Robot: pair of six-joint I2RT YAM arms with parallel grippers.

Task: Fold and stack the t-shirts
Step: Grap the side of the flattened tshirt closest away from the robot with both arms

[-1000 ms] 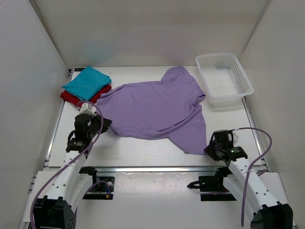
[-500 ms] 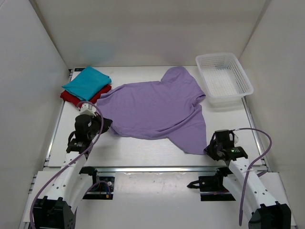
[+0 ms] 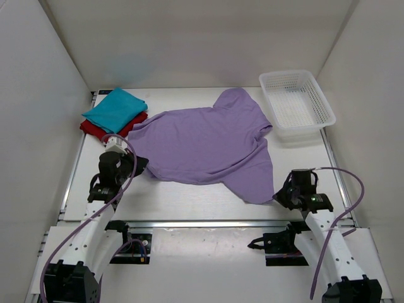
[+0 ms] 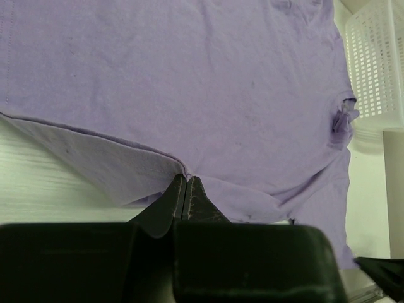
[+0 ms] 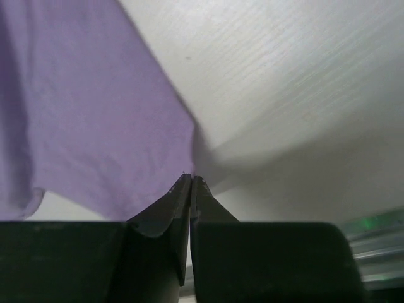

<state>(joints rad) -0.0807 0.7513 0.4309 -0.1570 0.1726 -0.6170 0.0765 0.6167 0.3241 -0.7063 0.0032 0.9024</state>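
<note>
Pinches lavender t-shirt [image 3: 205, 142] left edge in fully closed left tool [image 4: 187, 189]; clamps its near corner in closed right tool [image 5: 190, 183].

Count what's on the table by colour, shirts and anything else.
Lavender t-shirt: 1
Teal t-shirt: 1
Dark red t-shirt: 1
White mesh basket: 1
Total: 4
</note>
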